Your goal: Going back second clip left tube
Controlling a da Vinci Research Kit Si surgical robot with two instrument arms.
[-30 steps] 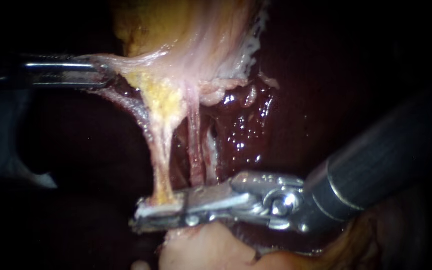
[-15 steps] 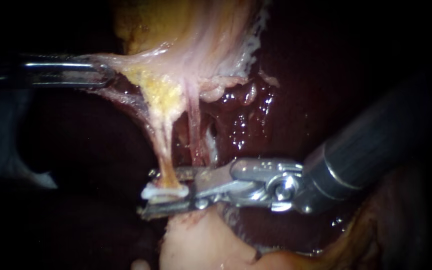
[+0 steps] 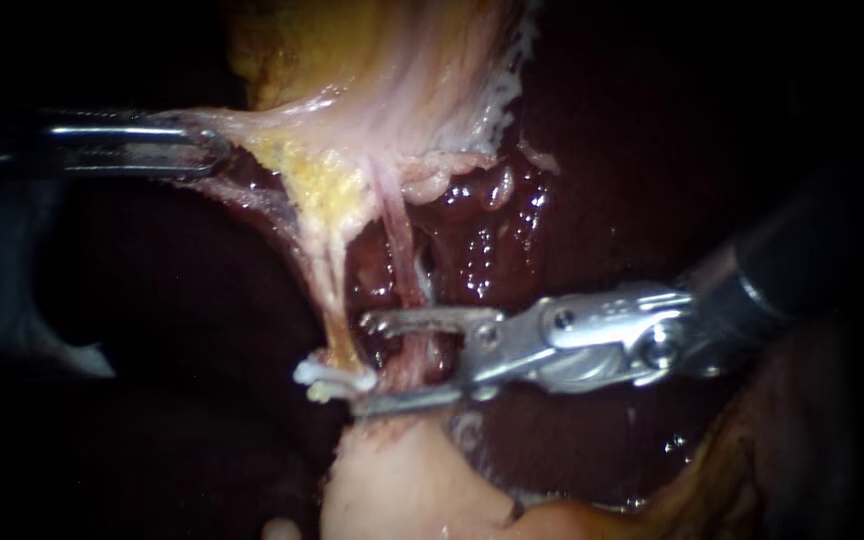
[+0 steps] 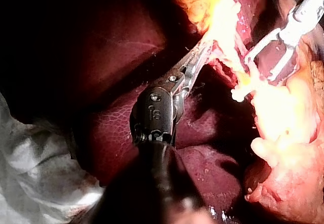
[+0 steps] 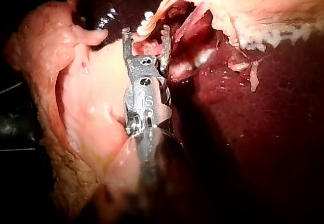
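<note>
Viewing through the endoscope: the left instrument point(image 3: 214, 150) comes in level from the left. Its jaws are clenched on a fold of pale tissue point(image 3: 252, 125) at the lower edge of the gallbladder point(image 3: 372, 60), and the fold is drawn taut toward that side.

2 tubes run down from this tissue over the dark, wet liver point(image 3: 522, 250).
- The left tube point(image 3: 327, 290) is yellowish and thicker. A white clip point(image 3: 330, 378) sits across its lower end. A 2nd white piece touches it; cannot tell whether that is a separate clip.
- The right tube point(image 3: 402, 270) is pink and thinner, just beside the other.

The right instrument point(image 3: 364, 363) enters from the right, jaws parted with a clear gap and gripping nothing. The right tube passes through that gap. The jaw tips lie just beside the clip; contact cannot be judged. The right wrist view agrees: jaws parted, pink tissue between them. A pale lump of tissue point(image 3: 402, 490) lies below the jaws.
</note>
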